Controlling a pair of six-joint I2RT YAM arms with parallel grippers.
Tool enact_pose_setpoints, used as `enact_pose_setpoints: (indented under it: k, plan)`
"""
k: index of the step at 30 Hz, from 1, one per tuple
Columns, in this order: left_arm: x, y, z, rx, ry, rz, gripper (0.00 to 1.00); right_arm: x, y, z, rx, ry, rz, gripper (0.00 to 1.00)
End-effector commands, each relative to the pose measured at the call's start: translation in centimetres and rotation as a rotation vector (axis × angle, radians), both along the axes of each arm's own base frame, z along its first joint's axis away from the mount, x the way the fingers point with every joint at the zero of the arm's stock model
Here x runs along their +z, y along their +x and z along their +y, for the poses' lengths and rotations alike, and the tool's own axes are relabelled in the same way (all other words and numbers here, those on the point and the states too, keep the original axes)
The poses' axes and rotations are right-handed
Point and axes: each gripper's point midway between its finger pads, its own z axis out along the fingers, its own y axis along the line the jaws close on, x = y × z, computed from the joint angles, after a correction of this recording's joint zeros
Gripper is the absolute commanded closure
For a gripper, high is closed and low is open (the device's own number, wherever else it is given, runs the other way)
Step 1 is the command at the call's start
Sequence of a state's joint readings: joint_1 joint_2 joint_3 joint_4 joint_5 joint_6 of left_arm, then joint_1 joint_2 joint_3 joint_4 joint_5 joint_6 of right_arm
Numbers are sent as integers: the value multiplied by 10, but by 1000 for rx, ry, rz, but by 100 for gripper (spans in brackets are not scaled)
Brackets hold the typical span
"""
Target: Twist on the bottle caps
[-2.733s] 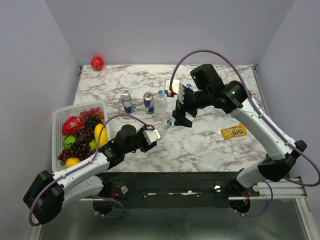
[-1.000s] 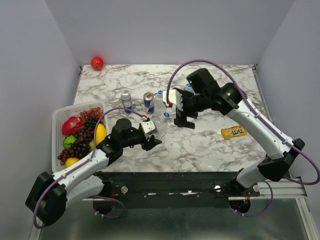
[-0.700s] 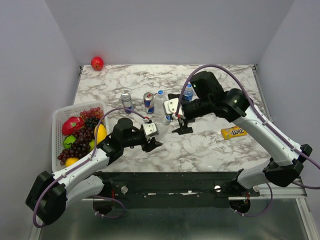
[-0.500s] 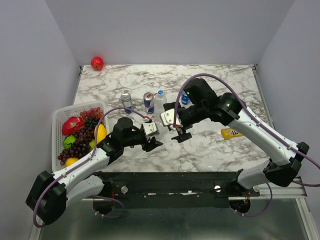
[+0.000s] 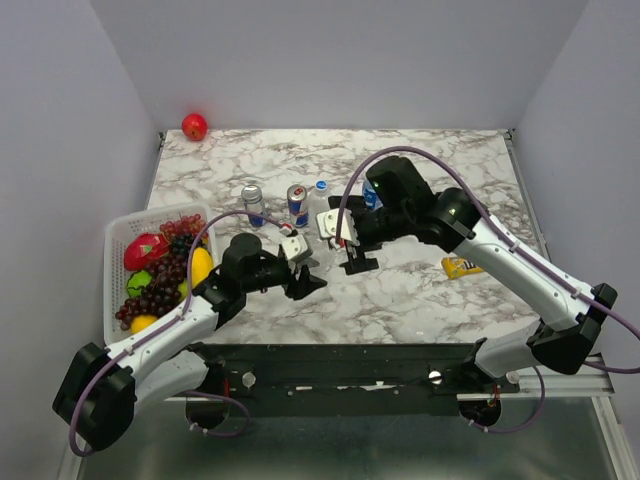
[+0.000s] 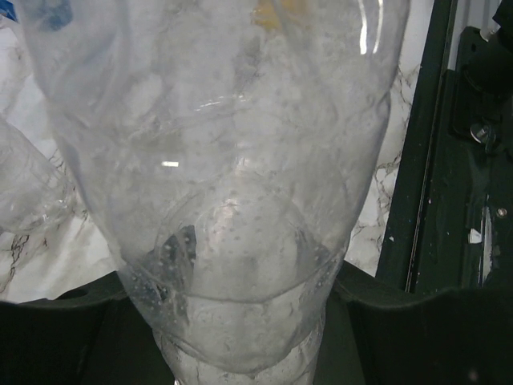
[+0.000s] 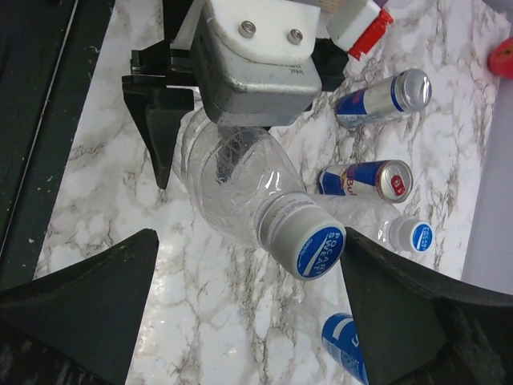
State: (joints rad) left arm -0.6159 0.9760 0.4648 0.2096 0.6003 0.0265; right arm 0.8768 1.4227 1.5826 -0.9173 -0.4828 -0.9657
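My left gripper is shut on the base of a clear unlabelled bottle and holds it tilted; the bottle fills the left wrist view, with the left gripper clamped round it. The bottle's blue-topped cap sits on its neck. My right gripper is open, and in the right wrist view my right gripper has a finger on each side of the cap. A second capped clear bottle stands behind. A blue-labelled bottle is partly hidden by the right arm.
Two blue-and-silver cans stand left of the bottles. A white basket of fruit is at the left edge. A yellow candy packet lies at the right. A red apple sits at the back left corner.
My right arm has swung nearer and to the left, bringing its open fingers down around the cap of the held bottle. The left gripper has risen a little and turned.
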Motion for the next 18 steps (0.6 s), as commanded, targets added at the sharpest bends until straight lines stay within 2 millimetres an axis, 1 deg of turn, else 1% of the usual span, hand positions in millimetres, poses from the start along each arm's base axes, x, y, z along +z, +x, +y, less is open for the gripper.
enact_pose_setpoints:
  k: [1, 4, 7, 8, 9, 10, 11, 12, 13, 15, 16, 18]
  plan:
    - [43, 36, 10, 176, -146, -49, 100, -38, -35, -35, -137, -179, 278, 0]
    - [42, 37, 10, 169, -135, -66, 100, -51, -46, -47, -182, -250, 364, 0]
    - [36, 35, 10, 151, -115, -68, 100, -52, -45, -53, -223, -280, 380, 1]
    - [34, 33, 9, 128, -97, -89, 100, -50, -40, -54, -242, -283, 356, 0]
    - [30, 29, 8, 105, -80, -88, 100, -42, -27, -48, -270, -243, 315, 1]
    - [28, 22, 5, 65, -77, -82, 100, -29, -17, -43, -296, -195, 280, 0]
    - [25, 19, 4, 37, -57, -105, 100, -19, -5, -41, -319, -156, 235, 0]
    - [17, 15, 5, 6, -20, -115, 100, -4, 8, -32, -326, -88, 178, 0]
    - [14, 12, 5, -18, -4, -126, 100, 10, 16, -27, -321, -45, 130, 0]
    - [6, 6, 6, -63, 41, -141, 100, 30, 26, -17, -306, 26, 59, 0]
    - [4, 4, 6, -76, 54, -142, 100, 36, 29, -13, -292, 45, 33, 0]
    - [2, 0, 5, -112, 68, -145, 100, 49, 24, -6, -218, 93, 6, 1]
